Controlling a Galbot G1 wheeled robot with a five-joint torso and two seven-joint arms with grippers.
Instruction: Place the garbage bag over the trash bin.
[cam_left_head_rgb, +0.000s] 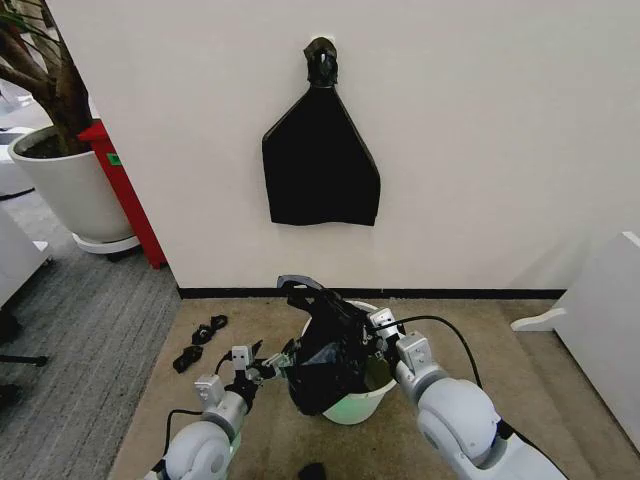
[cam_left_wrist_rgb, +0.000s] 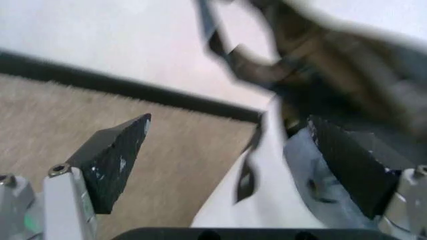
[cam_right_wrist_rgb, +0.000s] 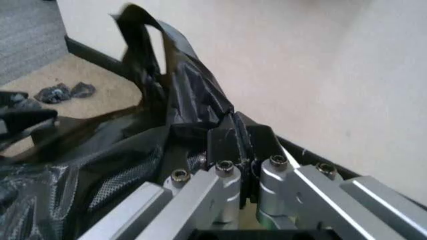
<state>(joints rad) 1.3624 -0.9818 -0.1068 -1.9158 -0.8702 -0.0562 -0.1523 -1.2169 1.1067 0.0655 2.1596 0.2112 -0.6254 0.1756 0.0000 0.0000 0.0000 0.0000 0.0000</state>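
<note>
The trash bin (cam_left_head_rgb: 362, 403), a small cream-white bucket, stands on the tan carpet by the wall. The garbage bag (cam_left_head_rgb: 325, 358), glossy crinkled black plastic, lies draped over the bin's left side, with one loop sticking up. My right gripper (cam_left_head_rgb: 377, 328) is at the bin's far rim, shut on a fold of the garbage bag (cam_right_wrist_rgb: 127, 165); the right gripper (cam_right_wrist_rgb: 237, 142) pinches the plastic between its pads. My left gripper (cam_left_head_rgb: 264, 368) is just left of the bag. In its wrist view the left gripper (cam_left_wrist_rgb: 230, 160) is open, with the trash bin (cam_left_wrist_rgb: 270, 200) wall between its fingers.
A flat black bag (cam_left_head_rgb: 320, 165) hangs on the wall above. A large white plant pot (cam_left_head_rgb: 65, 185) and a red stand (cam_left_head_rgb: 125, 190) stand at the left. Small black scraps (cam_left_head_rgb: 200, 340) lie on the carpet left of the bin, another black scrap (cam_left_head_rgb: 312, 470) lies near me. A white panel (cam_left_head_rgb: 600, 330) stands at the right.
</note>
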